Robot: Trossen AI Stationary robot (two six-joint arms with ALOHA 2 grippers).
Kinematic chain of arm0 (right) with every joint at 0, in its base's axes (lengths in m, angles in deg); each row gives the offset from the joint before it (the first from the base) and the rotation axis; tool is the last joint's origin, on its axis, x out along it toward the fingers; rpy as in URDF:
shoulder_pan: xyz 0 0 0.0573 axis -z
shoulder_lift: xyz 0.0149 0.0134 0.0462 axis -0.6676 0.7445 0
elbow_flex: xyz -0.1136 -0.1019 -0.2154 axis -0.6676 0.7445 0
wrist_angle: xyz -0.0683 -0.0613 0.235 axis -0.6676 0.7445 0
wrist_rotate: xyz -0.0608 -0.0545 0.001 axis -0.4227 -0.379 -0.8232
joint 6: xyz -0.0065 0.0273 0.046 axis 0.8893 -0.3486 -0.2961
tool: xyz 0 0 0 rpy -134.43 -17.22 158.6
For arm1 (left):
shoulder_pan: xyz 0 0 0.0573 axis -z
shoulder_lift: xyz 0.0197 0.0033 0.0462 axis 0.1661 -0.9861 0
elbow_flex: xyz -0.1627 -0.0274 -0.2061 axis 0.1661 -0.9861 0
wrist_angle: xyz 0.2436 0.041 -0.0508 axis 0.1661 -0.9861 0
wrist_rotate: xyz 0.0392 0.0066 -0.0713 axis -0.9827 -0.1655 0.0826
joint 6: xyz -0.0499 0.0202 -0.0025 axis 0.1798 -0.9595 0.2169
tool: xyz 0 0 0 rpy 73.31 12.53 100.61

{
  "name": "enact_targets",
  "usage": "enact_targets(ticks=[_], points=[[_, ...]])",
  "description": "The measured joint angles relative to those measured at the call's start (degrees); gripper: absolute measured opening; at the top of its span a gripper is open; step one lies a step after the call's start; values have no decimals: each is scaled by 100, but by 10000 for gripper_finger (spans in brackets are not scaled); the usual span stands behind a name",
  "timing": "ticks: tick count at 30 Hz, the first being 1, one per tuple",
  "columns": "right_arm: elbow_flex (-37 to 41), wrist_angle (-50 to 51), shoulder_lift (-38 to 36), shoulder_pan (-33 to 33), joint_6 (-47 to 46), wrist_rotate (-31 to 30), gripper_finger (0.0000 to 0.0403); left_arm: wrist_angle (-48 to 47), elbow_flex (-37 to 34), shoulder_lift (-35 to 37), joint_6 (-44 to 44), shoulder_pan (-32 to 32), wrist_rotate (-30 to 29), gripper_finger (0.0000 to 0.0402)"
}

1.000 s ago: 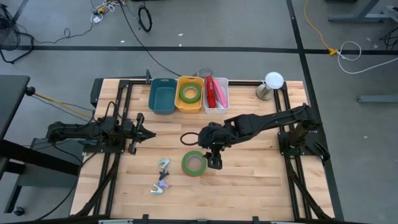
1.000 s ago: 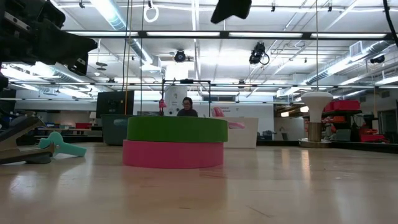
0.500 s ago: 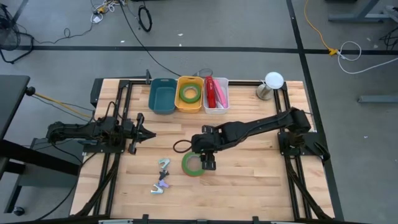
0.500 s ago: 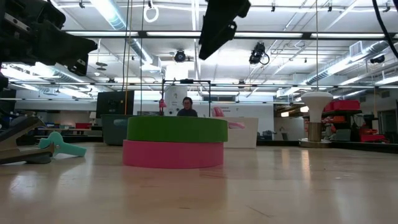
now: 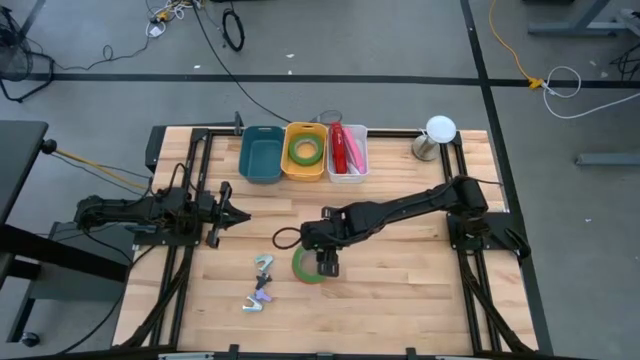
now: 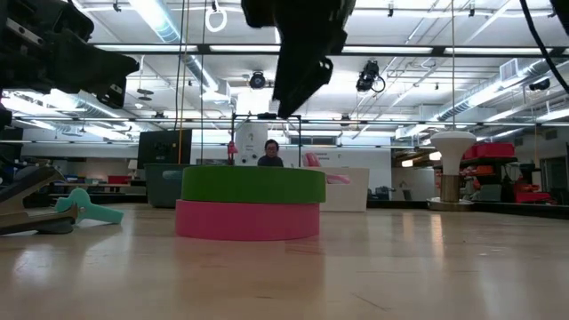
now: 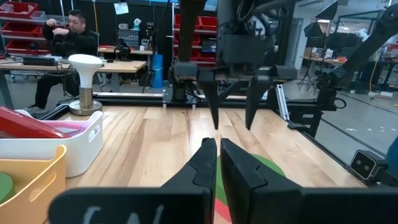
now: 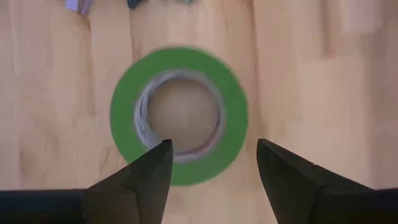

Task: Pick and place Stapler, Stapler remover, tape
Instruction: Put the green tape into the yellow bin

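Right gripper point(image 5: 326, 266) coming down over the green tape point(image 5: 308, 265), fingers spread, nothing grabbed yet.

So you've got the right arm stretched across the table with its fingers point(image 8: 149, 171) wide apart, pointing down above the roll; one tip sits over the ring's edge, the other just outside it. The low view shows that green tape stacked on a pink roll point(image 6: 247, 220), flat on the wooden table point(image 5: 400, 280), gripper above it and apart. Your left gripper point(image 5: 222, 215) waits near the left side, fingers pressed together, holding nothing. Another green roll lies in the yellow bin point(image 5: 303, 168), between the teal bin point(image 5: 260, 155) and the white bin point(image 5: 347, 150). Small staple removers point(image 5: 263, 264) lie just beside the tape.
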Motion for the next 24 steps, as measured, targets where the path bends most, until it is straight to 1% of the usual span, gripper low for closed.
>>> enact_targets(ticks=[2, 5, 8, 14, 17, 24], points=[[4, 77, 46, 41, -149, 114, 234, -3, 1, 0, 0, 1, 0, 25], [2, 54, 111, 87, -351, 98, 241, -2, 1, 0, 0, 1, -1, 25], [-5, -23, 191, 133, -546, 89, 258, -1, 1, 0, 1, 0, 0, 25], [2, -17, 282, 184, -552, -23, 299, -7, 0, 0, 0, 2, -2, 25], [76, -413, 276, 188, -457, -68, 313, -4, 2, 0, 0, 2, 0, 25], [382, -703, 274, 188, -406, 215, 318, -4, 1, 0, 0, 1, 0, 25]])
